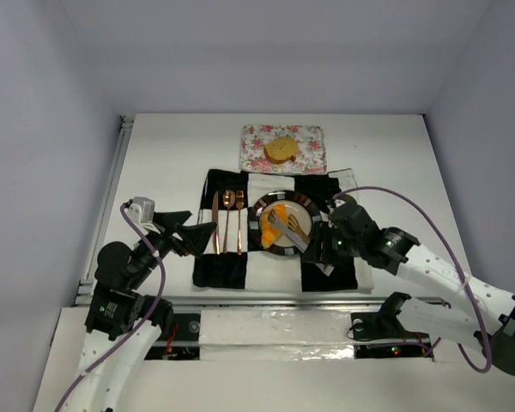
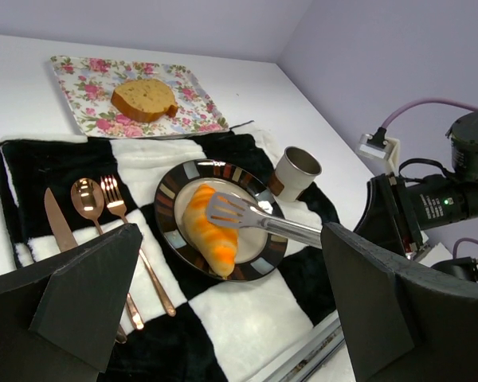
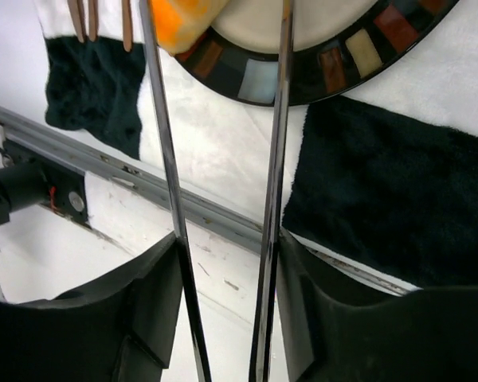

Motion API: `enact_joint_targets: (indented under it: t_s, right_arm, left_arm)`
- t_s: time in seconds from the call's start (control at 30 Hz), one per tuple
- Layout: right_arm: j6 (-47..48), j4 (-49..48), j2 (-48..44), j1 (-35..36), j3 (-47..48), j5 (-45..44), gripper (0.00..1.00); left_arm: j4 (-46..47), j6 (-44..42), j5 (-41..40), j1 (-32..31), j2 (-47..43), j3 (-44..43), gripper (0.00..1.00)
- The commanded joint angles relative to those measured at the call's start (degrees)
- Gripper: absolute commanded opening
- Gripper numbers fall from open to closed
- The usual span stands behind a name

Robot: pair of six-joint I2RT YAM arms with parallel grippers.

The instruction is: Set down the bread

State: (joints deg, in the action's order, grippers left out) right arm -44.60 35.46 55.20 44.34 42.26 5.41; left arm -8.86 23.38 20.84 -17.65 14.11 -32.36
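- Gripping the tongs [image 2: 259, 221] near their handle end, the right end effector [image 3: 229, 255] is clenched on the two metal arms, which stand slightly apart.
- The tongs' slotted head lies over the croissant [image 2: 211, 232]; I cannot tell whether it touches.
- The croissant lies on the left half of the plate [image 2: 169, 213], inside the dark tiled rim.
- The plate sits on a black-and-white checked mat [image 2: 52, 169].
- The slice [image 2: 143, 99] lies on a floral tray [image 2: 76, 76] beyond the mat, well apart from the plate.
- The left end effector [image 1: 187, 227] is released, jaws wide and holding nothing, at the mat's left edge.
- A knife [image 2: 60, 227], spoon [image 2: 86, 199] and fork [image 2: 115, 205] lie side by side left of the plate, near the left end effector.
- A cup [image 2: 296, 171] stands upright just beside the plate's far right rim.
- Mat and tray rest on the white surface [image 1: 163, 154].
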Motion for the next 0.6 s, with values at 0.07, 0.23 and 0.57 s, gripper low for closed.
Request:
enact_joint_targets:
  t_s: [0.07,0.23,0.57]
  right_arm:
    - [0.0,-1.3,-4.4,0.1,2.3,-2.9,0.54]
    - [-1.0,0.1,-7.5,0.1,5.5,-5.1,0.50]
    - [4.3,-12.2,9.1,-5.6,14.9,-15.6,0.45]
  left_arm:
    - [2.4,-0.3,0.5,-0.4,0.5,0.3,0.97]
    - [2.4,-0.2,0.8,-0.4,0.7,0.4,0.97]
    - [2.4,-0.3,0.9,-0.4,0.8,0.2,0.97]
